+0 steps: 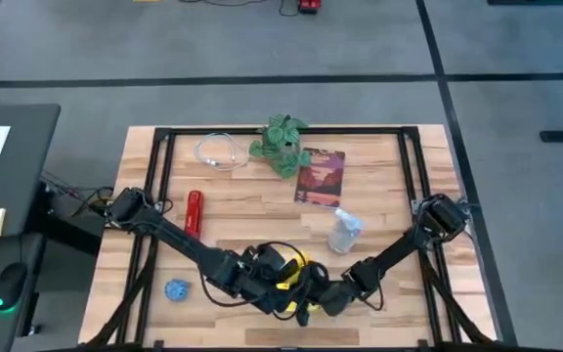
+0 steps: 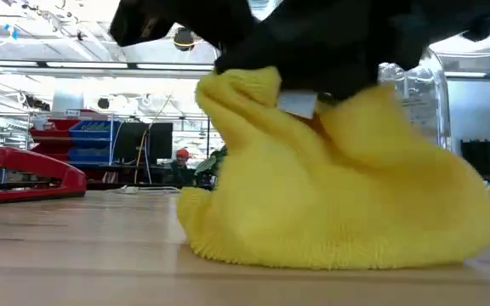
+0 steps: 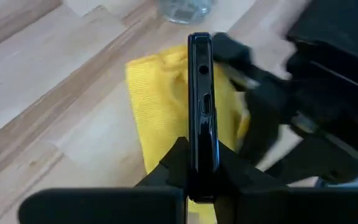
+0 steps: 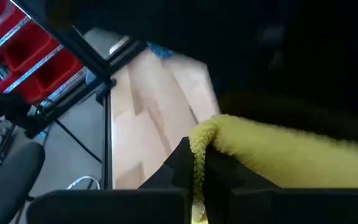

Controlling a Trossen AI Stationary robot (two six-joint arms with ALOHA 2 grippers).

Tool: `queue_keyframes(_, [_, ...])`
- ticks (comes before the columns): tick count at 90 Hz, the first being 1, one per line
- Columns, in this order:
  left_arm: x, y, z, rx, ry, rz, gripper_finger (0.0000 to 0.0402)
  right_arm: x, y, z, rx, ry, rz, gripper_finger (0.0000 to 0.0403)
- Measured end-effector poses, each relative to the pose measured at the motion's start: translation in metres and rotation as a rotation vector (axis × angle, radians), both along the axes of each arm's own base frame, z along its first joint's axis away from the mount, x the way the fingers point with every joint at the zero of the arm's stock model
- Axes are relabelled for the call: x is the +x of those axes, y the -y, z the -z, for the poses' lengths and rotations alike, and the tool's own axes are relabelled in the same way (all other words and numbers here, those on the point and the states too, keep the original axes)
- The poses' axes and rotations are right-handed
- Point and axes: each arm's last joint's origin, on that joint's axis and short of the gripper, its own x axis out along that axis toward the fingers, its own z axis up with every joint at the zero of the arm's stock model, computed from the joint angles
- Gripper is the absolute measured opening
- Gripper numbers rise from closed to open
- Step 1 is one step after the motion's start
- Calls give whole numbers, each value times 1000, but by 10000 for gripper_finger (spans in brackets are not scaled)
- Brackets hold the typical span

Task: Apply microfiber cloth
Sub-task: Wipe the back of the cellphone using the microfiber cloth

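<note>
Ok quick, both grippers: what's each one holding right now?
Left gripper: shut on the smartphone, gripped edge-on over the microfiber cloth.
Right gripper: shut on the microfiber cloth, pinching an edge of it.

We are seeing both arms crowding the table's (image 1: pixel 379 210) near middle; the bottle (image 1: pixel 344 233) and red stapler (image 1: pixel 194 212) are flanking them, leaving bare wood between.

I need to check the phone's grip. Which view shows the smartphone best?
The left wrist view: the smartphone stands edge-on in the left claw, over the microfiber cloth. In the other views it is hidden.
</note>
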Motion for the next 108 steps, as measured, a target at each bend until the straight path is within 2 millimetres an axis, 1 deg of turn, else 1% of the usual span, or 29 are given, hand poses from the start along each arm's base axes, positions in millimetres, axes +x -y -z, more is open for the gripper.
queue_keyframes(6, [0,0,1,8,-15,17,12,2,5,2,-11,-22,14,0])
queue_keyframes(14, [-3,0,2,18,-43,19,12,0,8,7,-39,-70,13,0])
queue_keyframes(33, [-8,6,3,36,-72,80,12,-14,6,24,-107,-261,-16,0])
queue_keyframes(38, [-8,6,2,39,-72,98,12,-17,6,26,-115,-286,-19,0])
queue_keyframes(48, [-8,7,2,33,-76,110,12,-13,3,20,-92,-221,-60,0])
queue_keyframes(61, [-8,8,0,28,-67,122,11,-2,-1,-2,-57,-32,-101,0])
queue_keyframes(66, [-8,8,0,34,-69,124,11,0,2,-5,-57,-5,-87,1])
queue_keyframes(74, [-9,8,0,43,-74,128,11,3,6,-5,-67,-16,-69,1])
queue_keyframes(84, [-9,7,1,50,-80,127,11,2,11,1,-54,-91,-38,1])
queue_keyframes(92, [-9,7,1,53,-80,129,11,-2,13,15,-69,-186,-19,1])
queue_keyframes(99, [-9,7,1,57,-80,130,11,-8,13,24,-99,-255,-27,1])
queue_keyframes(108, [-9,7,1,57,-81,131,11,-9,8,33,-87,-273,-47,1])
